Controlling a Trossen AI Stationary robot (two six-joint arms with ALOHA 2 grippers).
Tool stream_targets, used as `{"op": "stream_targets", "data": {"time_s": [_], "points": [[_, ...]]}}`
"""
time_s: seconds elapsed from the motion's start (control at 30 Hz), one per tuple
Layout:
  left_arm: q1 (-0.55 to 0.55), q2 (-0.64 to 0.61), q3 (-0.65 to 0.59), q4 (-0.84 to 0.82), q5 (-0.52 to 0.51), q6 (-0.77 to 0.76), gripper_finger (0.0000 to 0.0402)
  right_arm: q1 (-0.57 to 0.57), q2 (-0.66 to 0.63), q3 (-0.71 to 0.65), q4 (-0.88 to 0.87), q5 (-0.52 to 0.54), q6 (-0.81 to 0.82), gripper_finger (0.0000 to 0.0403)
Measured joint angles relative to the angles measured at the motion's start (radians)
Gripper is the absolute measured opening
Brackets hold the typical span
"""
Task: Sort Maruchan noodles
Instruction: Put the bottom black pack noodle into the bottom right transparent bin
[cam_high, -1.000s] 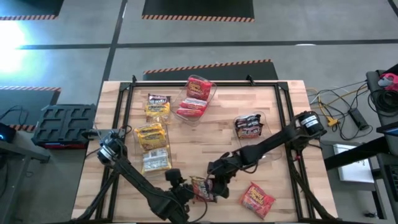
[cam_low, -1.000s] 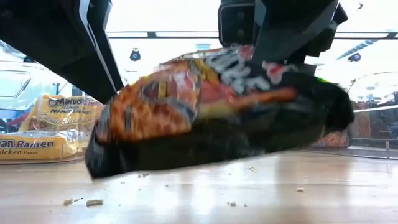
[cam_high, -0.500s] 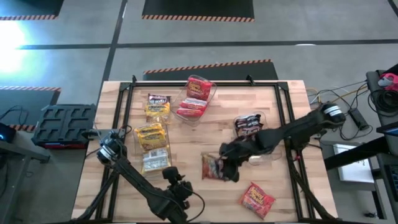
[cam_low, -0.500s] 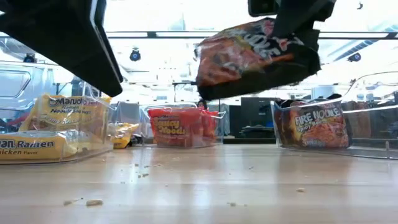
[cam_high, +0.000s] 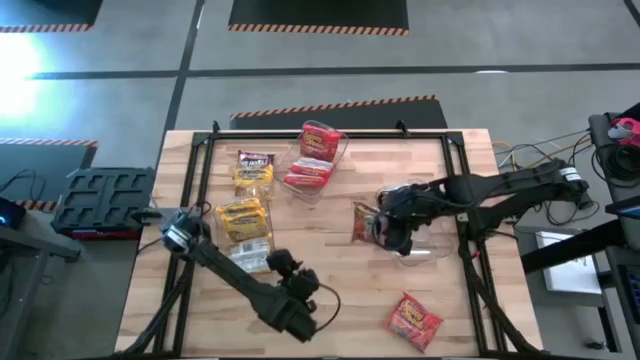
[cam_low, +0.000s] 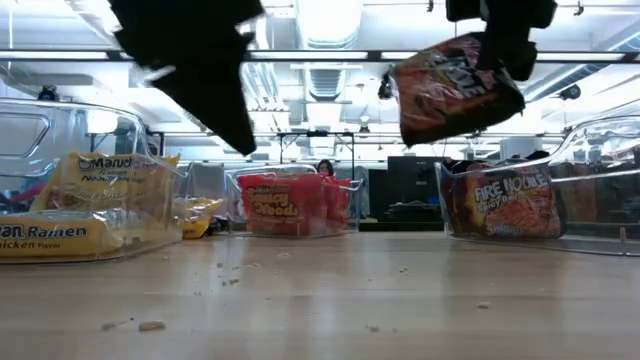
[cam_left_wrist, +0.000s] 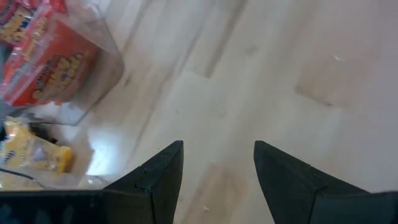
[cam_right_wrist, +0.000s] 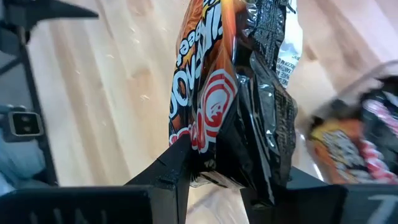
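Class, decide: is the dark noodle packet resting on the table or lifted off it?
Lifted: the right gripper pinches the dark packet clear above the table.

This is a robotics lab or industrial test hall. A wooden bench (cam_high: 330, 190) framed in black metal stands on a smooth grey concrete floor (cam_high: 300, 90) marked with orange-and-black hazard tape (cam_high: 335, 104). Loose cables (cam_high: 540, 165) lie to its right. Level across the bench, a high open ceiling shows exposed ducts (cam_low: 330, 80) and strip lights (cam_low: 330, 15).
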Motion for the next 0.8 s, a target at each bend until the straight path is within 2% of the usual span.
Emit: {"op": "stream_targets", "data": {"time_s": [0.17,0.27,0.5,0.6,0.8], "points": [[0.042,-0.002,0.000,-0.011,-0.008,0.052,0.0180,-0.027,-0.002,0.033,-0.111,-0.001,-0.042,0.0095],[0.067,-0.002,0.000,-0.012,-0.008,0.083,0.0180,-0.037,0.029,0.117,-0.242,0.016,-0.083,0.0095],[0.108,-0.023,-0.019,-0.024,-0.020,0.137,0.0180,-0.043,0.156,0.341,-0.572,0.142,-0.162,0.0095],[0.120,-0.038,-0.048,-0.024,-0.030,0.138,0.0180,-0.043,0.217,0.403,-0.719,0.156,-0.182,0.0095],[0.145,-0.060,-0.080,-0.022,-0.044,0.147,0.0180,-0.042,0.280,0.445,-0.731,0.085,-0.242,0.0095]]}}
